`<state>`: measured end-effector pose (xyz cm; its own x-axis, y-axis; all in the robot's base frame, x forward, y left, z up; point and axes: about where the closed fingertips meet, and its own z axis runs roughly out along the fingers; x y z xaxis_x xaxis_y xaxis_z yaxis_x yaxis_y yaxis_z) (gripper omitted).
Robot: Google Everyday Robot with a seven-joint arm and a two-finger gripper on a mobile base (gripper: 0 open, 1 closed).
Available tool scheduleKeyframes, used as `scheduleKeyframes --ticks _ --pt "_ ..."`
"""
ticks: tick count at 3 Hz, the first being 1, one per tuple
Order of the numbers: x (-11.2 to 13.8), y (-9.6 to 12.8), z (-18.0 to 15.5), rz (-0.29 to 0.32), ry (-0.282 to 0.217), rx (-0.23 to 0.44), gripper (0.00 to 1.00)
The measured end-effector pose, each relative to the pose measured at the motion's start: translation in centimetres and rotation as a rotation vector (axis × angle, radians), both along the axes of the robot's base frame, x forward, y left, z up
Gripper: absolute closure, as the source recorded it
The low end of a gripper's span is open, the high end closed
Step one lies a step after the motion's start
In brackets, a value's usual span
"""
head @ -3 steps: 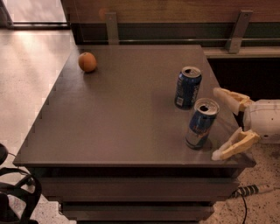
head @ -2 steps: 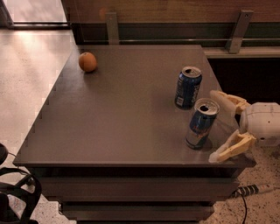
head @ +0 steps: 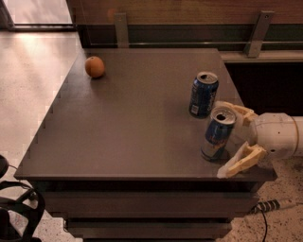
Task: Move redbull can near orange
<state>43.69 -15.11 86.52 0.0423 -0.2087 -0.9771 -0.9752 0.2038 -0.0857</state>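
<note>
The slim, glossy redbull can is stood upright at the right front of the matte table, flanked by the widely spread fingers of the cream tool. The smooth round orange is seen far left.

The surface is dark brown. Behind its back edge stand two grey posts and a wooden wall. The floor on the left is pale and speckled, with bright light on it. A black chair stands by the front left corner. The gripper is at the right edge.
</note>
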Motion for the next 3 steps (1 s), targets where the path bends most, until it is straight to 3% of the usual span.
scheduleKeyframes --ticks 2,3 --pt "-0.14 1.06 0.04 0.02 0.003 0.012 0.48" --pt "-0.16 1.37 0.13 0.026 0.001 0.011 0.8"
